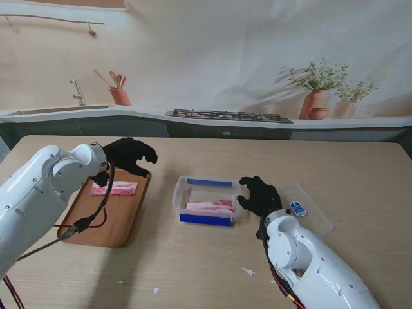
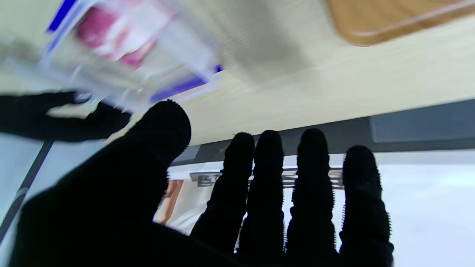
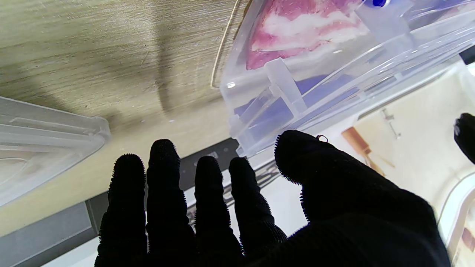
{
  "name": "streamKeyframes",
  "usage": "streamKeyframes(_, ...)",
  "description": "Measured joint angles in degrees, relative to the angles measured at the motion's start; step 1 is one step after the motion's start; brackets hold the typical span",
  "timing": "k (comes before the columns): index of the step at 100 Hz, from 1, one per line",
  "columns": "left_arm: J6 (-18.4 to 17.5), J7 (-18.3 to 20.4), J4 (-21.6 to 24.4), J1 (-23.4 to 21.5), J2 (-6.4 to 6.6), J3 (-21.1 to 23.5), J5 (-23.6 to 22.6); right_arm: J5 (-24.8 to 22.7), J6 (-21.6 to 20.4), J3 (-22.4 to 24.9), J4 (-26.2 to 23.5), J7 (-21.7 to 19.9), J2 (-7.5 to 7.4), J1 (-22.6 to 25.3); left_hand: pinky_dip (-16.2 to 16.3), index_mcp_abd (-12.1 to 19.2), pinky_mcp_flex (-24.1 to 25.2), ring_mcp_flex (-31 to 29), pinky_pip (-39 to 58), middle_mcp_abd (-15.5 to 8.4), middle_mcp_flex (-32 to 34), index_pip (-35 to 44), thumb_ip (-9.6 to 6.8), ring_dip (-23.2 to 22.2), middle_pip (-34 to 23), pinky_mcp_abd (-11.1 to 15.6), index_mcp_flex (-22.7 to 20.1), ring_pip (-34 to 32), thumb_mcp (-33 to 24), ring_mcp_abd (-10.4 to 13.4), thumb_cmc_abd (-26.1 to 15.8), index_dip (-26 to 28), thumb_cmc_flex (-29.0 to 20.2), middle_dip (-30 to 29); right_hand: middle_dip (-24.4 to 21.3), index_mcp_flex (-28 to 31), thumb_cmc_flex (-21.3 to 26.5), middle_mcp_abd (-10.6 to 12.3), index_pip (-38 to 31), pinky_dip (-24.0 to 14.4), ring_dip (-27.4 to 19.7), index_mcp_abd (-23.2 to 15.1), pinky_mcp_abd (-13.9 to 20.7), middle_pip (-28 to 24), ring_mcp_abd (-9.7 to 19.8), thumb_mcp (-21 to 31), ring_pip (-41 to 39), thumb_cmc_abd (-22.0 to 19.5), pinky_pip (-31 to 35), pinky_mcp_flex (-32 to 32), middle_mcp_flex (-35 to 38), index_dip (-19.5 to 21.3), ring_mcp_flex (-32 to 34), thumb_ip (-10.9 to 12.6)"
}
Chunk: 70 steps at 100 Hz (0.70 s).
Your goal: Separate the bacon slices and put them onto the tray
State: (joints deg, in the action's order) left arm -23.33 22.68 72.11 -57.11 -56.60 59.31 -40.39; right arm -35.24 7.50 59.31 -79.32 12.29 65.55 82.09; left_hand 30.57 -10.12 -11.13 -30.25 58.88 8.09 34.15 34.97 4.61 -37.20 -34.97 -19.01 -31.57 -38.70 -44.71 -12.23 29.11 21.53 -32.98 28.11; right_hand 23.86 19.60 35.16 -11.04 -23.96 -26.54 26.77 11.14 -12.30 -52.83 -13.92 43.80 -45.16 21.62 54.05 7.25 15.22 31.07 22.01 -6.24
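From the stand, one bacon slice [image 1: 114, 188] lay on the wooden tray [image 1: 119, 225]; more bacon [image 1: 210, 206] sat in the clear container [image 1: 182, 188].

Left wrist: left hand [image 2: 207, 207] was spread, empty.

Right wrist: right hand [image 3: 259, 211] was spread beside the container, holding nothing.

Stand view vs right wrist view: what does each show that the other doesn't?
Stand view only: the wooden tray with one bacon slice on it, and the left hand open over the tray's far end.

Right wrist view only: the container's blue clip seen close up.

Both: the clear container with bacon left inside, its lid lying beside it, and the right hand, open beside the container and holding nothing.
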Motion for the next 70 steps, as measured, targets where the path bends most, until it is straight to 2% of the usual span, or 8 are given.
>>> streamKeyframes(7,4.25,0.94,2.89,0.0,-0.26,-1.75,3.0,0.07,-0.05,0.02,0.0,0.0,0.0,0.01,0.58,-0.2,-0.69,-1.77,0.6,0.45,2.06,0.71,0.0,-0.02,0.0,-0.79,-1.54,-0.35,0.64,-0.52,-1.56,0.32,-0.04,0.21,0.0,0.0,0.01,0.0,0.0,0.0,0.0,0.0,0.0,0.0,-0.01,0.0,0.0,0.0,0.0,0.0,0.0,0.0,0.0,0.0)
streamKeyframes(16,6.12,0.61,4.5,0.66,-0.75,-4.71,4.49,0.15,-0.15,0.11,0.0,0.03,0.01,0.06,0.65,-0.21,-2.5,-3.49,0.62,1.11,4.61,0.73,0.0,-0.02,0.79,-1.39,-3.84,0.21,2.42,-1.35,-3.79,0.33,-0.19,0.3,0.0,0.0,0.01,0.0,0.0,0.0,0.0,0.0,0.0,0.0,-0.06,0.0,0.0,0.0,0.0,0.0,0.0,0.0,0.0,0.0)
streamKeyframes(30,13.75,2.08,5.89,2.52,-1.61,-10.5,14.16,0.25,-0.29,0.25,0.0,0.04,0.04,0.15,0.53,-0.84,-4.4,-4.64,0.62,2.58,6.46,-1.13,0.0,0.89,3.49,-1.41,-5.86,2.76,6.74,-2.99,-6.89,-0.35,-2.28,-1.32,0.0,0.0,0.01,0.0,0.0,0.0,0.0,0.0,0.0,0.0,-0.4,-0.02,0.0,0.0,0.0,-0.01,0.0,0.0,0.0,0.0)
streamKeyframes(49,22.02,2.13,6.88,4.7,-3.84,-16.48,20.98,0.54,-0.64,0.71,-0.07,-0.04,0.11,0.45,-0.47,-2.45,-5.66,-4.91,0.1,4.34,6.52,-5.65,-0.02,3.25,6.43,-1.68,-7.3,6.01,8.39,-5.52,-7.75,-2.38,-2.95,-4.49,0.0,0.0,0.01,0.0,0.0,0.0,0.0,0.0,0.0,0.0,-0.41,-0.62,0.0,0.0,0.0,-0.01,0.0,0.0,0.0,0.0)
streamKeyframes(58,24.26,1.6,6.76,5.99,-4.78,-19.96,23.48,0.61,-0.84,0.95,-0.11,-0.04,0.14,0.63,-0.98,-2.96,-6.12,-4.91,-0.73,4.96,7.03,-6.21,-0.04,3.79,6.57,-2.22,-8.07,6.01,8.39,-6.23,-7.88,-2.65,-2.96,-5.07,0.0,0.0,0.01,0.0,0.0,0.0,0.0,0.0,-0.01,0.0,-0.41,-0.94,0.0,0.0,0.0,-0.01,0.0,0.0,0.0,0.0)
streamKeyframes(70,24.62,1.02,5.62,8.05,-6.18,-24.36,23.64,0.74,-0.91,1.0,-0.15,-0.02,0.14,0.73,-1.0,-3.07,-6.18,-4.91,-0.77,5.04,7.05,-7.07,-0.13,3.8,7.03,-2.25,-8.66,6.01,8.39,-6.25,-7.9,-3.13,-2.97,-5.58,0.0,0.0,0.01,0.0,0.0,0.0,0.0,0.0,-0.01,0.0,-0.42,-0.94,0.0,0.0,0.0,-0.01,0.0,0.0,0.0,0.0)
